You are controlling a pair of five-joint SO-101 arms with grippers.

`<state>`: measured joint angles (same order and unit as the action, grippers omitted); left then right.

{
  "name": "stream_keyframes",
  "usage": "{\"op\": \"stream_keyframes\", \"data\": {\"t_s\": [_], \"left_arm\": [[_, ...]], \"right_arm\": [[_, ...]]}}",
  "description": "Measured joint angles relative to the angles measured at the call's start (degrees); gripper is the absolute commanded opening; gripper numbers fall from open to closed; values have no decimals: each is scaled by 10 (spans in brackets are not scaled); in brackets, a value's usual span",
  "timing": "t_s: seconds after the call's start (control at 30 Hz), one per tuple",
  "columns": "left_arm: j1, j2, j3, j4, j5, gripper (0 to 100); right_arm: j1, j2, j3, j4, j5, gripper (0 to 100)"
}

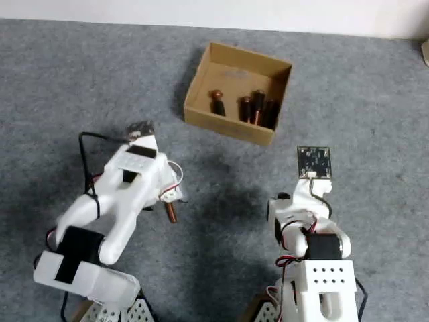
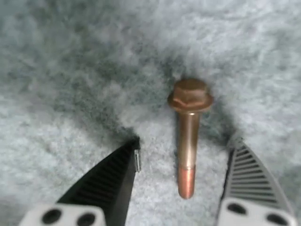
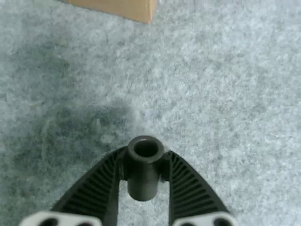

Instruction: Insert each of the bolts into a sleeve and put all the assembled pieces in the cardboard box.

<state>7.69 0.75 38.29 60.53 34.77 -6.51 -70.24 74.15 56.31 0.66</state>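
The left jaws gape wide, released, straddling a bolt (image 2: 189,127) lying on the tabletop (image 2: 56,70) (touching neither side). The right jaws clench a dark sleeve (image 3: 143,174), apart from the box (image 1: 228,127).

cardboard box (image 3: 115,7) cropped at edge, bolt (image 1: 171,213) partly under left arm (image 1: 131,181)

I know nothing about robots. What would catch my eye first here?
A copper bolt lies on the grey mat between the open fingers of the left gripper. The right gripper clamps a dark sleeve, its hole showing. Beyond the arms, a cardboard box holds several assembled pieces.
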Motion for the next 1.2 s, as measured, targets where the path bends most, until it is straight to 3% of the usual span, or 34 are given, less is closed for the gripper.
{"op": "stream_keyframes", "data": {"t_s": [0.13,0.17,0.5,0.83,1.0,1.2], "left_arm": [[4,1,-10,8,-29,12],[4,1,-12,8,-37,2],[5,4,-17,12,-72,5],[56,-22,-30,15,-146,5],[60,-169,-55,15,-207,5],[84,-438,-54,18,-294,5]], "right_arm": [[0,0,0,0,0,5],[0,0,0,0,0,5],[0,0,0,0,-2,5],[-1,0,14,-4,-4,5],[-1,0,14,-47,-4,5],[-58,-25,14,-81,-4,5]]}}
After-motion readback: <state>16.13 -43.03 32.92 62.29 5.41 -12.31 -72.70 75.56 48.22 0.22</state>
